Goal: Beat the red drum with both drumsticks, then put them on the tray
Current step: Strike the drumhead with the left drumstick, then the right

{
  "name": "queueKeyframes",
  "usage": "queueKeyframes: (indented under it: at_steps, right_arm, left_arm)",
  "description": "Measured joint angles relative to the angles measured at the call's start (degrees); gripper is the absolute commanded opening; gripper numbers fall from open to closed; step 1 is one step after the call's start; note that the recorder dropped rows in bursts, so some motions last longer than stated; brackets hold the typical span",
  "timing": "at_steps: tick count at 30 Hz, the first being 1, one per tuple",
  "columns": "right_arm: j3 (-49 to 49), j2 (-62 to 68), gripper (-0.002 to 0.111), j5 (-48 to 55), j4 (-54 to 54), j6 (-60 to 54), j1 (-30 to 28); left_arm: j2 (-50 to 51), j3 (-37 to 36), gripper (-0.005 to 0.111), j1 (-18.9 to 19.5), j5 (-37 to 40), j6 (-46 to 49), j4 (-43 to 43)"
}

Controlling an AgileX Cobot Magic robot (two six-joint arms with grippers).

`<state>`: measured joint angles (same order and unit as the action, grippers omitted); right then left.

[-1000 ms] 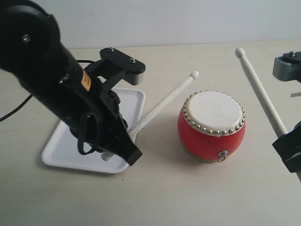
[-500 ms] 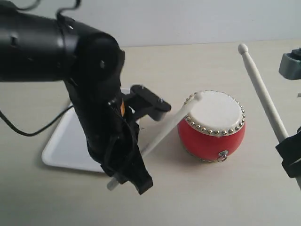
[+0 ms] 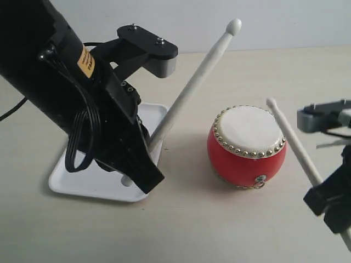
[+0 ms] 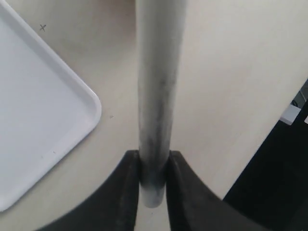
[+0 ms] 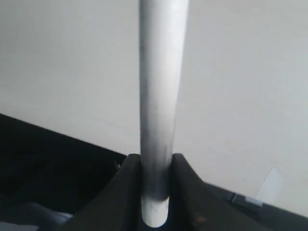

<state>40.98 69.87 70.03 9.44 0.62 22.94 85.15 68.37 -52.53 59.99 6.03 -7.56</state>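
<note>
The red drum (image 3: pixel 247 147) with its cream skin stands upright on the table, right of centre. My left gripper (image 3: pixel 143 160) (image 4: pixel 154 166) is shut on one drumstick (image 3: pixel 192 82) (image 4: pixel 155 91), which slants up with its tip high above the drum. My right gripper (image 3: pixel 323 194) (image 5: pixel 156 168) is shut on the other drumstick (image 3: pixel 290 137) (image 5: pixel 161 77). That stick's tip lies at the drum's right rim; I cannot tell if it touches. The white tray (image 3: pixel 61 178) (image 4: pixel 43 110) lies at the left, largely hidden behind my left arm.
A grey and black camera bracket (image 3: pixel 151 49) juts from my left wrist above the tray. A black cable (image 3: pixel 11 112) trails off at the left edge. A similar grey bracket (image 3: pixel 323 116) shows on the right arm beside the drum.
The left drumstick has swung up off the drum's left rim, so its tip is now high. The right drumstick has swung down and leftward to the drum's right rim.
</note>
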Motion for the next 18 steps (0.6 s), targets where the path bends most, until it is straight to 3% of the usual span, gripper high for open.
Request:
queueKeyframes:
  at_steps: [6, 12, 18]
  right_arm:
    - [6.41, -7.63, 0.0, -0.24, 0.25, -0.13, 0.0]
    - [7.42, -9.2, 0.0, -0.02, 0.25, -0.62, 0.0]
    - [7.42, -9.06, 0.0, -0.02, 0.25, -2.34, 0.0]
  left_arm:
    - [7.37, 0.0, 0.0, 0.0, 1.91, 0.45, -2.86]
    - [23.61, 0.13, 0.0, 0.0, 8.68, 3.47, -3.32]
    - [18.63, 0.27, 0.0, 0.0, 9.18, 3.19, -3.47]
